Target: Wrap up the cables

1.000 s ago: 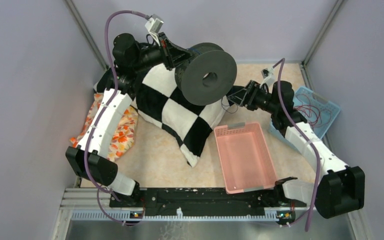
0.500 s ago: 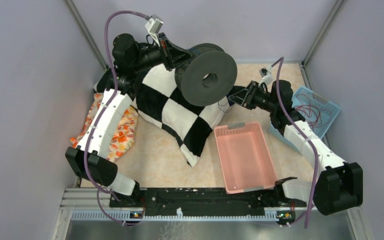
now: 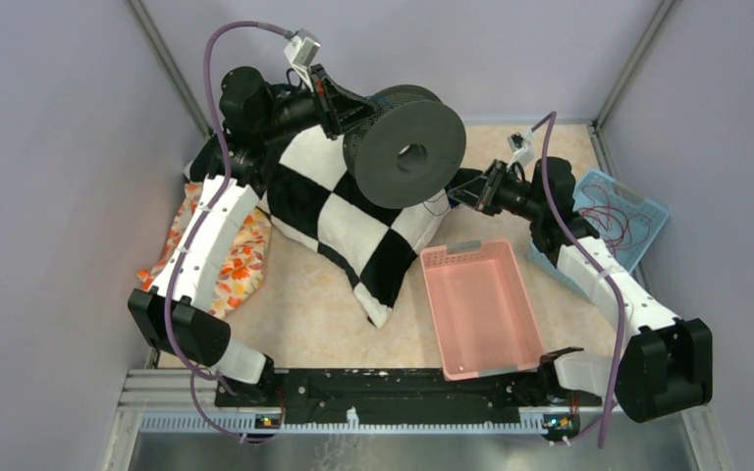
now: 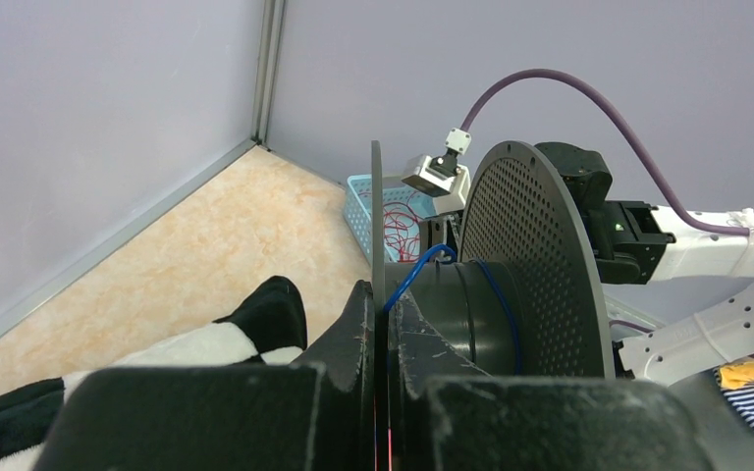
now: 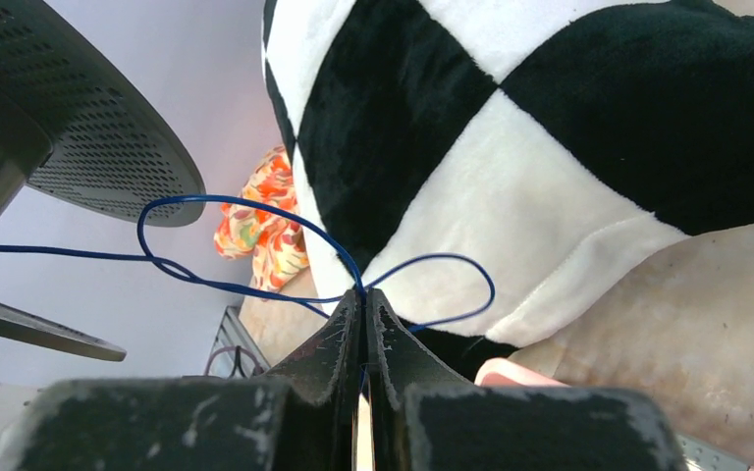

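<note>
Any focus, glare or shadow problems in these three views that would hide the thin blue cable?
Right wrist: the right gripper is dark and blurred up close, yet the cable reads crisp against the pillow. Left wrist: the left gripper is likewise soft; the spool is sharp. Top external: even light, no glare, but the cable is barely visible.

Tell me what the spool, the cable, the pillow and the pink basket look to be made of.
Spool: probably hard plastic, matt dark grey, its flanges perforated with small holes.
Cable: thin blue wire, seemingly with a smooth plastic jacket; it bends in loose loops.
Pillow: plush fabric with a fuzzy black-and-white pile.
Basket: pink moulded plastic, likely rigid, with slotted walls.
</note>
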Controlling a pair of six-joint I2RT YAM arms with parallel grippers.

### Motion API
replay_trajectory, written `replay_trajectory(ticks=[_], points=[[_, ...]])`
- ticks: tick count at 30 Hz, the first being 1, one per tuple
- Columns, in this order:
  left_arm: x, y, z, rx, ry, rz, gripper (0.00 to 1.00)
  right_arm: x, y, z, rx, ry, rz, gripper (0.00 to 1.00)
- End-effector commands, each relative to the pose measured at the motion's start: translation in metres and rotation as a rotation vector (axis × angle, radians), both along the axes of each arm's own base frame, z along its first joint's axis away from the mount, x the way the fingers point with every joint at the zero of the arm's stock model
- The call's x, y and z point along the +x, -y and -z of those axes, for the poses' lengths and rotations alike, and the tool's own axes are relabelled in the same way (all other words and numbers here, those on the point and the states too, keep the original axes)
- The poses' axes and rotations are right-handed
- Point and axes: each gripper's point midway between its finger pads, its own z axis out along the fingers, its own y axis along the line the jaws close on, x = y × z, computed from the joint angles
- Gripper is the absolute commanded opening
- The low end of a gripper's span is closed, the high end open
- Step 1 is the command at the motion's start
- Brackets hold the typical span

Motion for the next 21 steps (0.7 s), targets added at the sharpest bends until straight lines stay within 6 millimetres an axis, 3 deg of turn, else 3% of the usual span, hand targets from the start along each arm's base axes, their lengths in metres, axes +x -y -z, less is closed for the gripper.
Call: replay_trajectory(ticks=[1,6,8,14,21], points=[[-0.022,-0.007,-0.042,-0.054,0.134,0.004,0.0,0.001,0.004,-0.012,-0.01,0.066,0.016,0.0],[-0.013,-0.014,-0.045,-0.069,0.121,-0.054,0.0,-0.001,0.019,0.003,-0.096,0.055,0.081,0.0],[-0.003,-0.02,-0.049,-0.092,0.118,-0.115,0.0,-0.009,0.027,0.021,-0.168,0.016,0.089,0.0],[0.05,-0.057,-0.069,-0.255,0.075,-0.323,0.0,-0.049,0.038,0.046,-0.301,-0.001,0.006,0.0],[0.1,-0.107,-0.063,-0.375,0.031,-0.558,0.0,-0.092,0.066,0.069,-0.465,-0.067,-0.001,0.0]])
